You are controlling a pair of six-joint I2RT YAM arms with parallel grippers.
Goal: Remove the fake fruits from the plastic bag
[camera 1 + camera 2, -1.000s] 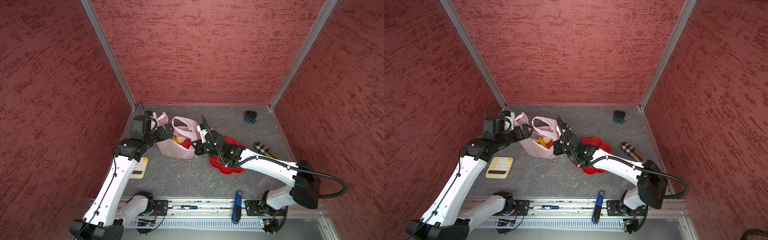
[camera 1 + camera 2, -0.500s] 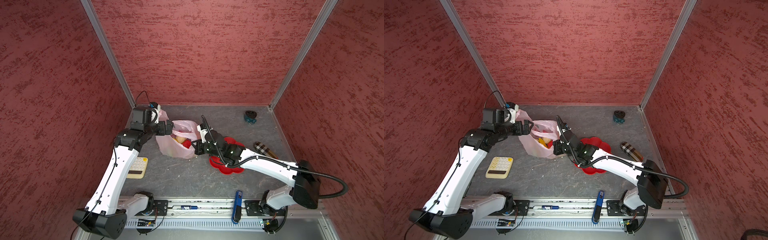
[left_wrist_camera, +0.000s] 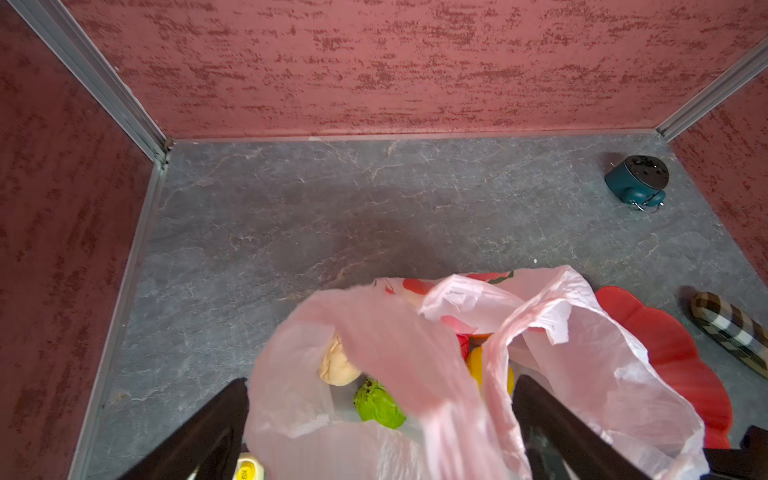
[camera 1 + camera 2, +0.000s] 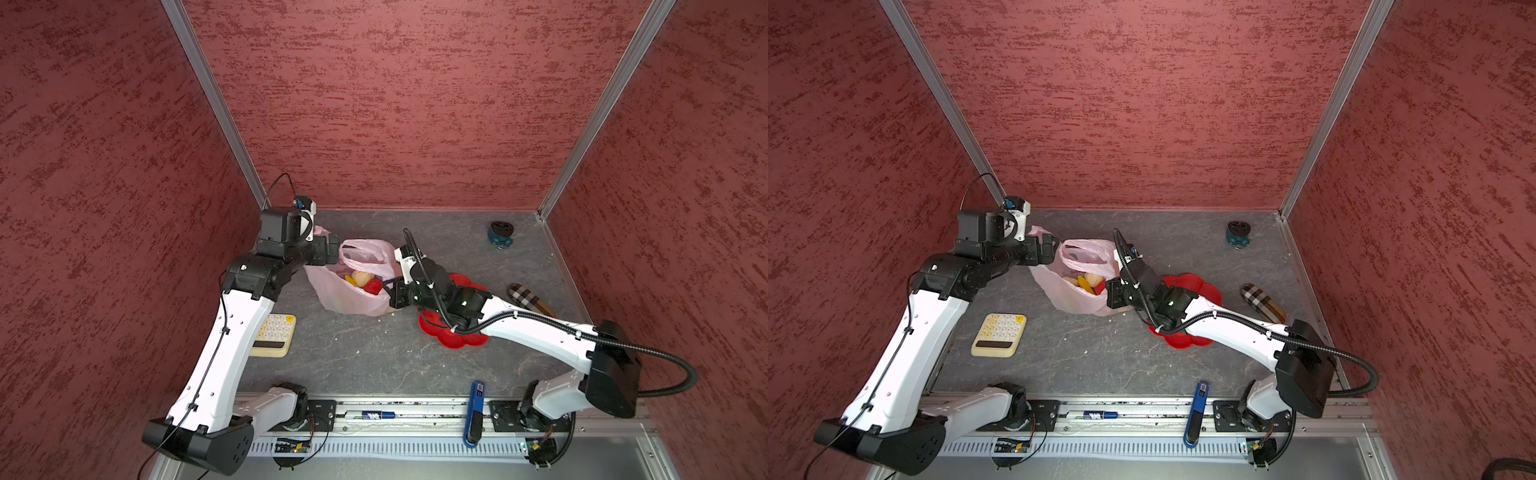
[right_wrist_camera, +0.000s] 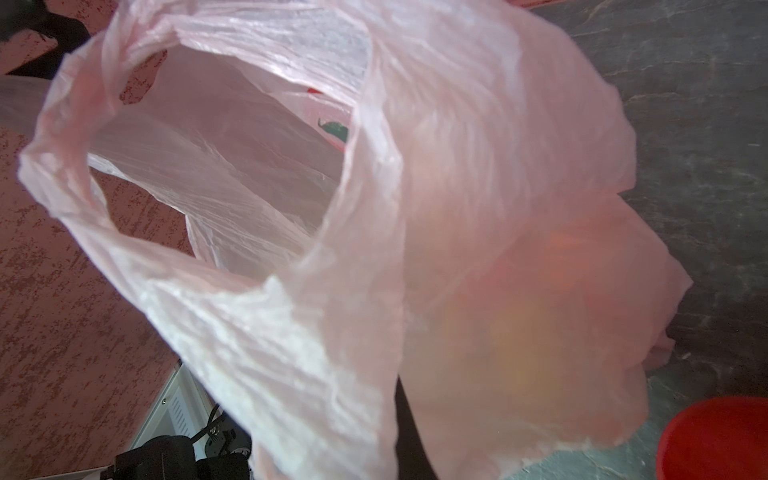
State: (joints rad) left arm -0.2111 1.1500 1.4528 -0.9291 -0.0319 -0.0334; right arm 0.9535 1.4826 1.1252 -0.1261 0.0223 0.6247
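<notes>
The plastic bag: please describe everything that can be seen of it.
The bag is thin, pale pink, translucent, crinkled film with two loop handles. It sits on the grey table, mouth open upward, fruits inside. The shut right gripper seems to pinch its side; the open left gripper straddles its rim.

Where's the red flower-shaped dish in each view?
Top view: red flower-shaped dish right of the plastic bag, under the right arm.
Top view: same spot.
Left wrist: beyond the bag, partly hidden by it.
Right wrist: a sliver beside the bag.
Shared landmark: the bag.
</notes>
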